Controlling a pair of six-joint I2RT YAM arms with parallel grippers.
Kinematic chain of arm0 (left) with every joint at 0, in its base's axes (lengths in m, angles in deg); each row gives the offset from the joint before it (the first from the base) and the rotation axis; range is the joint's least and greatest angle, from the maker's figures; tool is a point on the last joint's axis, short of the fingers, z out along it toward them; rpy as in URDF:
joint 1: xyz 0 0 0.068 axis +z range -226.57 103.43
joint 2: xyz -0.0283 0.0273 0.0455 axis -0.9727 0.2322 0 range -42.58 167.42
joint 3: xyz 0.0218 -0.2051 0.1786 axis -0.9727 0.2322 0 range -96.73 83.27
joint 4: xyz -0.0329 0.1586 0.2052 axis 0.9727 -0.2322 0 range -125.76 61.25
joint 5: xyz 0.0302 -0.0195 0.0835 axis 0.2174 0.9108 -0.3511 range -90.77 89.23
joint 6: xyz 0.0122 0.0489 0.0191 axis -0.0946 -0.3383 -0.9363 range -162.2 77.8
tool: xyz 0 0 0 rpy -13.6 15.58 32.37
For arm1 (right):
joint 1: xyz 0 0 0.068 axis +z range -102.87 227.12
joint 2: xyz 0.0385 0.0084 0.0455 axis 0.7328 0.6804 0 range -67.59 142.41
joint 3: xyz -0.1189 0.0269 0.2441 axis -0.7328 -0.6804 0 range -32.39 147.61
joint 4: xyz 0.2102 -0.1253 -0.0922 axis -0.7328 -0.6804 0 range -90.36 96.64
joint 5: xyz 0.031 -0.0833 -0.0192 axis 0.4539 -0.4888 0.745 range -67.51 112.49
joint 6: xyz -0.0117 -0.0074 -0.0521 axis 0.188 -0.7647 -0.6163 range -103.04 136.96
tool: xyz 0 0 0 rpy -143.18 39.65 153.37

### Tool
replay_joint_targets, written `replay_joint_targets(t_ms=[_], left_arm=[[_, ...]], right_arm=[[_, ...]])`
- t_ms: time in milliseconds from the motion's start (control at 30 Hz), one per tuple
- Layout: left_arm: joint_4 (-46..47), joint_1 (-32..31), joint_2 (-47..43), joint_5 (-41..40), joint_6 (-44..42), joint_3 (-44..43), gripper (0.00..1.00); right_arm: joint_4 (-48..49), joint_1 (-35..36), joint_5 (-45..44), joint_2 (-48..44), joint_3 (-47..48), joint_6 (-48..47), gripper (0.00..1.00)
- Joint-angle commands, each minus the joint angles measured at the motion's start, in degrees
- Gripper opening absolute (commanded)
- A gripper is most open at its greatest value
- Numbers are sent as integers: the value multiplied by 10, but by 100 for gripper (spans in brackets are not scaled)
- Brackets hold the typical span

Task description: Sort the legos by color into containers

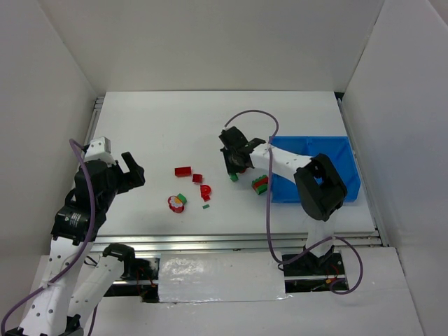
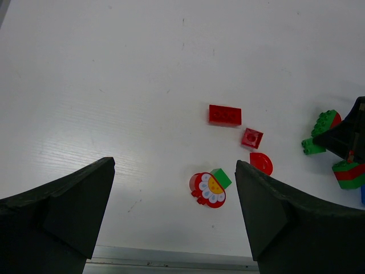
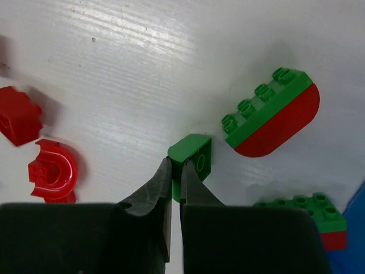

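Right hand: down low on the table [image 1: 161, 126], and the right hand [image 3: 175, 169] has its fingers pressed almost together, only a slit between them.
Right hand's hold: the tips sit right at the near edge of the small green brick [image 3: 194, 153]; whether they actually pinch it cannot be told.
Left hand: the left hand [image 2: 174, 165] hangs above the table, spread wide, nothing in it.
Green brick's neighbours: the half-round red-green brick [image 3: 271, 114] is just beside it, and a second red-green block [image 3: 311, 220] lies by the blue bin [image 1: 308, 140].
Loose reds: the long red brick [image 2: 224, 115], square red brick [image 2: 251, 138] and red arch [image 2: 261, 164] lie mid-table.
Round red-white piece: there is the round red-white piece [image 2: 209, 189], a green bit touching it.
Bin: right of the table, arm across it.
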Motion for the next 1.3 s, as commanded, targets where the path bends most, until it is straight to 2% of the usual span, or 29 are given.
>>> replay_joint_targets(t_ms=[0,233,467,667,767,967,1067,1100,1167,1200,1233,1267], left_arm=[[27,2,-2,5,-11,0,99],[26,2,0,4,-10,0,100],[26,2,7,6,-10,-1,99],[27,2,6,7,-11,0,100],[27,2,7,9,-11,0,100],[28,2,4,10,-12,0,100],[28,2,3,10,-12,0,100],[28,2,3,11,-12,-1,100],[28,2,2,9,-12,0,99],[28,2,2,10,-11,0,100],[28,2,2,9,-12,-1,100],[28,2,2,9,-11,0,99]], right_arm=[[4,6,8,-38,-16,23,0],[10,6,21,-47,-22,34,0],[9,6,26,-102,-32,36,0],[-35,-9,-16,-177,-33,61,0],[-63,-47,-47,-237,-47,80,0],[-74,-207,-63,-363,-93,107,0],[-79,-261,-85,-368,-92,105,1],[-83,-269,-88,-362,-91,104,2],[-81,-292,-82,-342,-85,102,17],[-83,-297,-82,-333,-83,103,32],[-83,-298,-83,-326,-81,106,58],[-83,-300,-82,-314,-77,107,59]])
